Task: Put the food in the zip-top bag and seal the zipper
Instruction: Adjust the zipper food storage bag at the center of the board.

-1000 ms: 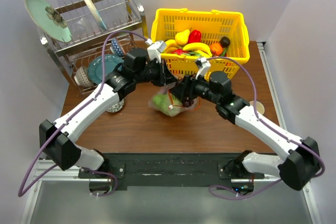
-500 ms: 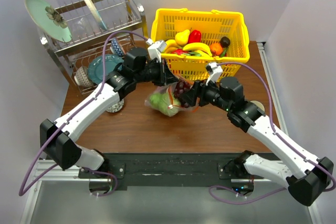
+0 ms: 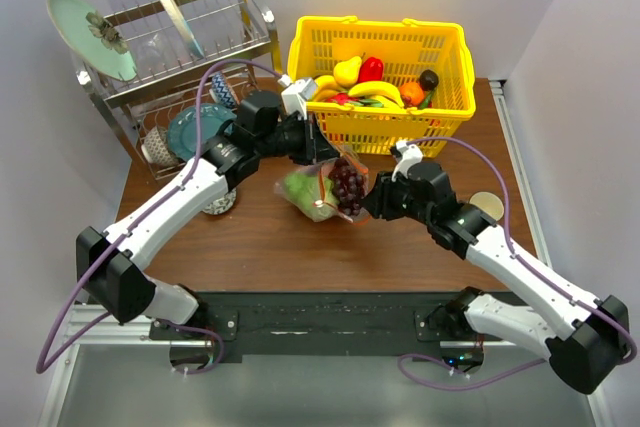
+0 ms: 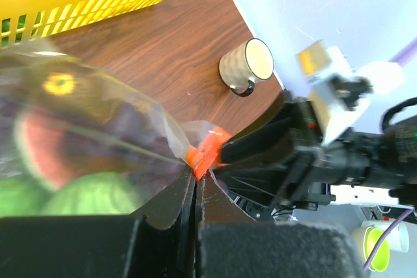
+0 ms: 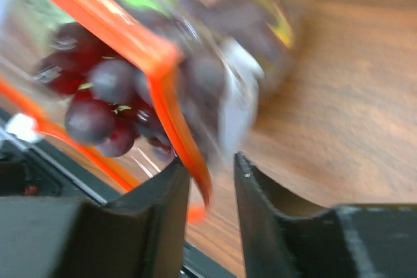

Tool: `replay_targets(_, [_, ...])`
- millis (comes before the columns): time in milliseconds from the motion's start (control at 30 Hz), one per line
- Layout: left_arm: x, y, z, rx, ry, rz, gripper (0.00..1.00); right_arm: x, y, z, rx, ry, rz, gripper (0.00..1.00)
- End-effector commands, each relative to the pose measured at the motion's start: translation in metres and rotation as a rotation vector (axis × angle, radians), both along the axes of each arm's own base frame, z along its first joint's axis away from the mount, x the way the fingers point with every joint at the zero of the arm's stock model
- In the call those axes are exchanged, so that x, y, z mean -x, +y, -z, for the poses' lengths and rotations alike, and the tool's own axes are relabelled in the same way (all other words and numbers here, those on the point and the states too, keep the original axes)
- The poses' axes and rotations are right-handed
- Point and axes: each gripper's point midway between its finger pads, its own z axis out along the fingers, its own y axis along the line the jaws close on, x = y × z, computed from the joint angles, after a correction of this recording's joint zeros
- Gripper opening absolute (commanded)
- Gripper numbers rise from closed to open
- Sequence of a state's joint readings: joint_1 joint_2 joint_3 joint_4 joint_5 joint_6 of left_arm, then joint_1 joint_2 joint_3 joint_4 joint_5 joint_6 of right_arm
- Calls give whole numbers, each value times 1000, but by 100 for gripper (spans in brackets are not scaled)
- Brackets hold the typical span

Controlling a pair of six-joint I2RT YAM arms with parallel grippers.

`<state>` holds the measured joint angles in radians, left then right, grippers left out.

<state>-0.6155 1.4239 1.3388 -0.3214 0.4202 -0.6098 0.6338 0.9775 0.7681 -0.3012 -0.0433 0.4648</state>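
The clear zip-top bag (image 3: 303, 197) hangs just above the table at centre. My left gripper (image 3: 322, 150) is shut on the red-orange zipper (image 4: 205, 151) at the bag's top corner (image 4: 195, 174). Inside the bag I see a round green piece (image 3: 299, 190), a dark red grape bunch (image 3: 348, 185) near the mouth, and a red piece (image 4: 39, 148). My right gripper (image 3: 372, 202) is just right of the bag, open. In its wrist view the zipper (image 5: 130, 37) hangs between the parted fingers (image 5: 212, 167), with the grapes (image 5: 98, 102) behind the plastic. I cannot pick out the eggplant.
A yellow lattice basket (image 3: 400, 127) with more plastic fruit stands behind the bag. A metal dish rack (image 3: 180, 47) with plates is at the back left. A small cup (image 3: 487, 204) stands right of my right arm and also shows in the left wrist view (image 4: 246, 66).
My right gripper has drawn back from the bag mouth toward the right and near side. The grape bunch now shows in the bag. My left gripper has kept its hold.
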Motion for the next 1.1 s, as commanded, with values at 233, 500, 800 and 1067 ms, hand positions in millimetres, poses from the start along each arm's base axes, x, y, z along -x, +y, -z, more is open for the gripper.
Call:
replay_targets(233, [-6,-2,-56,108,-130,5,0,-1,-15,9,10,-3,82,40])
replay_targets(500, [-7,-2,-57,107,-131,6,0,-1,-13,15,11,23,84,0])
replay_targets(800, [-10,-5,-7,0,-53,38,0,-9,6,-112,-89,-66,27,0])
replay_targets(1067, [-20,14,-5,-144,-80,-23,0,-18,6,-99,-61,-57,56,0])
